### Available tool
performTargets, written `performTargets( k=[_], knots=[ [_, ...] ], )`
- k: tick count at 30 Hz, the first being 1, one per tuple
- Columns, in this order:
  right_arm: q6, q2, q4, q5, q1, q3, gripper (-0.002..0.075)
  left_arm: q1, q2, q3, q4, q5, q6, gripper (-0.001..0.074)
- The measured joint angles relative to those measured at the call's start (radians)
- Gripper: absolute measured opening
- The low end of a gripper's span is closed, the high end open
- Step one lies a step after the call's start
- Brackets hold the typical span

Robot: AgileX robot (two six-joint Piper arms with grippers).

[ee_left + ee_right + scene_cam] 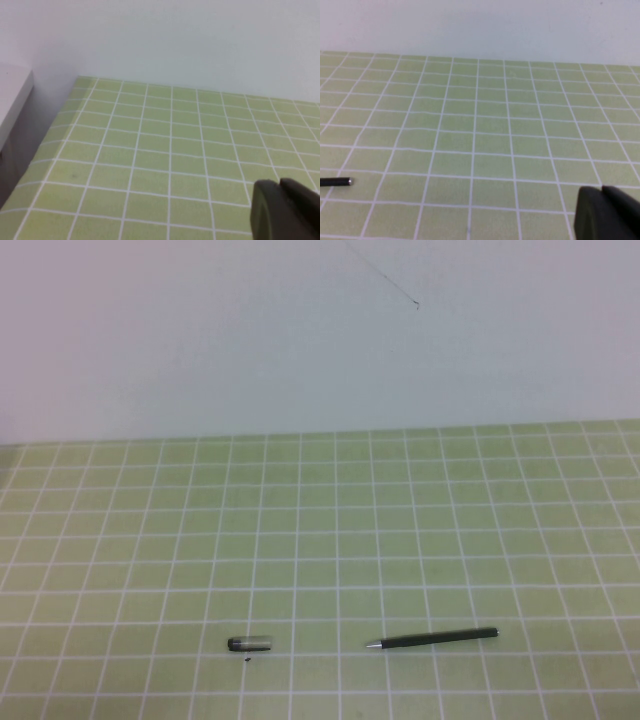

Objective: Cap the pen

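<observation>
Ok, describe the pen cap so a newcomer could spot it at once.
On the green grid mat, look along its near edge. The cap lies left of the black pen, apart from it. It is short, stubby and translucent grey with a dark end.

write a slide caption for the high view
Uncapped pen and its cap lie apart on the green grid mat; neither gripper is in this view.

A bare test bench of a lab kind is suggested: a green mat (330,540) ruled in white squares is laid flat against a plain pale wall (300,330) at twelve o'clock. A white ledge (12,100) is seen beside the mat's edge in the left wrist view. No household furnishing is shown
</observation>
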Motion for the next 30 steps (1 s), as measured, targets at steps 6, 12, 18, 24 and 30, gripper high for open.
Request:
performTargets(
  k=[6, 12, 18, 24, 30],
  knots=[
    [0.000, 0.000, 0.000, 0.000, 0.000, 0.000, -0.0001, 0.000, 0.000, 0.000, 0.029, 0.000, 0.007, 0.0000],
    [-0.002, 0.000, -0.008, 0.000, 0.000, 0.000, -0.0001, 0.000, 0.000, 0.000, 0.025, 0.000, 0.007, 0.0000],
    [-0.002, 0.000, -0.012, 0.000, 0.000, 0.000, -0.0001, 0.000, 0.000, 0.000, 0.025, 0.007, 0.007, 0.0000],
    [-0.002, 0.000, -0.051, 0.000, 0.000, 0.000, -0.0001, 0.000, 0.000, 0.000, 0.025, 0.007, 0.007, 0.0000],
    [-0.002, 0.000, -0.055, 0.000, 0.000, 0.000, -0.0001, 0.000, 0.002, 0.000, 0.010, 0.044, 0.001, 0.0000]
  ],
)
